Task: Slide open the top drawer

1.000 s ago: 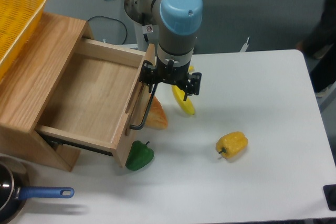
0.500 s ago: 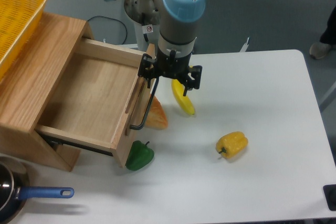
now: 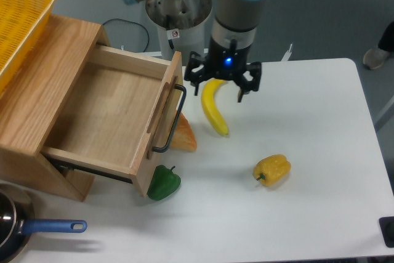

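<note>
The top drawer (image 3: 111,115) fills the left centre of the frame, pulled well out — the opening looks done. Its black bar handle (image 3: 173,118) is now free: the gripper (image 3: 223,84) has let go and lifted away toward upper centre, fingers spread, above the banana (image 3: 213,110).

Top drawer (image 3: 108,115): wide, shallow, light oak, pulled well out of its cabinet at the bench's left edge. Interior bare wood. Flat front faces right, carrying a long black bar handle (image 3: 173,118) and a wooden strip alongside it.
</note>
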`<state>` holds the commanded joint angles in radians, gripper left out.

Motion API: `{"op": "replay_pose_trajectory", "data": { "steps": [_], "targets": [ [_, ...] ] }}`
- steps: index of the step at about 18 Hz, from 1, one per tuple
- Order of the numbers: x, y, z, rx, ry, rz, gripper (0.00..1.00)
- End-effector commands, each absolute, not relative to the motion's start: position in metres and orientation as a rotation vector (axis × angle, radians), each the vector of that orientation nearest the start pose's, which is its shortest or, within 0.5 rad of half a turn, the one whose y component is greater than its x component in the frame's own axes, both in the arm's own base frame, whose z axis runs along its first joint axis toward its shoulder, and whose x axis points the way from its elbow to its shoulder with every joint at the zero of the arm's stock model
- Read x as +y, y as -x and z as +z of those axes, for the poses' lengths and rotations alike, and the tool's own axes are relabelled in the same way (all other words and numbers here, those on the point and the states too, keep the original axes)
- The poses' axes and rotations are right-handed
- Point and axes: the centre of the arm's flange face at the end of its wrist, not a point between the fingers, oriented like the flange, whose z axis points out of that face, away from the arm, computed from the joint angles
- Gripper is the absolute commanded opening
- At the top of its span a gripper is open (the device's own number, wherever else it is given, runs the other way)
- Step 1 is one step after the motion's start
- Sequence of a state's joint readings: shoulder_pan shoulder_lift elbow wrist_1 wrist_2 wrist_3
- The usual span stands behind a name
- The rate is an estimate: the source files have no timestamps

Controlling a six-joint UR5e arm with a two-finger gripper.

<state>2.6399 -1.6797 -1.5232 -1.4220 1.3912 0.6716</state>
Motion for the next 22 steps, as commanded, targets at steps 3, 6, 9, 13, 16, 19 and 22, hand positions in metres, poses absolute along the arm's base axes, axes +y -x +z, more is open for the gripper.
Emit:
{"op": "replay_pose_trajectory", "data": {
  "steps": [3, 6, 9, 13, 16, 19, 22],
  "targets": [
    [0.382, 0.420, 0.460, -0.422, 2.940, -0.065, 1.00],
    [0.374, 0.441, 0.438, -0.317, 2.988, -0.077, 1.00],
    [0.359, 0.472, 0.414, -0.207, 3.010, -0.099, 1.00],
    [0.351, 0.495, 0.393, -0.013, 3.083, -0.050, 1.00],
    [0.354, 0.508, 0.375, 0.150, 3.104, -0.021, 1.00],
    [0.358, 0.523, 0.346, 0.248, 3.113, -0.022, 1.00],
    [0.358, 0.526, 0.349, 0.265, 3.140, 0.025, 1.00]
  ]
}}
